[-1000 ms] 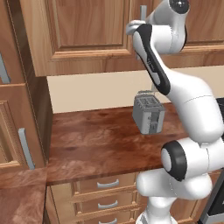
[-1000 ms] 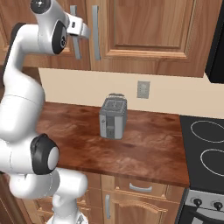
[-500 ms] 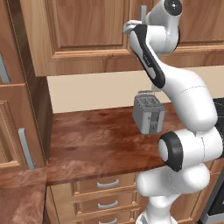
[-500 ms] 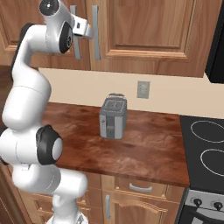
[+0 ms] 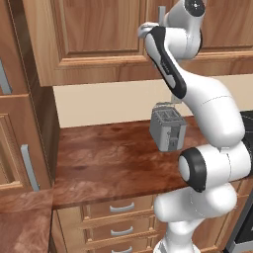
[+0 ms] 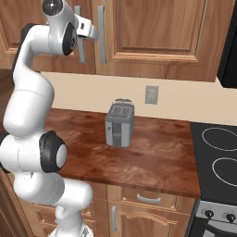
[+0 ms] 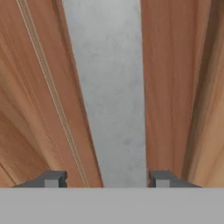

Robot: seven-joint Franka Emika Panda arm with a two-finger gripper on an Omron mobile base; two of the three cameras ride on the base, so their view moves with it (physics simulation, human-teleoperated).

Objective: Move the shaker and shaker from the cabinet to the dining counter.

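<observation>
The cabinet (image 6: pixel 152 32) of warm brown wood is closed, so both shakers are hidden. My gripper (image 7: pixel 107 177) is raised to its door, with the long grey bar handle (image 7: pixel 111 100) running between the two fingers. The right fingertip (image 7: pixel 159 178) sits at the handle's edge, while a strip of wood still shows between the handle and the left fingertip (image 7: pixel 54 178). The right base view has my hand (image 6: pixel 89 31) pressed against the left door's handle (image 6: pixel 81 51). In the left base view my arm covers the hand in front of the cabinet (image 5: pixel 99 34). The dining counter is out of view.
A grey toaster (image 6: pixel 119 122) (image 5: pixel 168 129) stands on the reddish-brown worktop (image 5: pixel 108 158) under the cabinet. A stove (image 6: pixel 217 157) adjoins it on the right. A wall outlet (image 6: pixel 151 94) sits behind the toaster. Drawer units (image 5: pixel 121 207) line the front below.
The fingers have come closer together around the bar handle. My arm's elbow and lower links have swung a little, with the hand staying at the door.
</observation>
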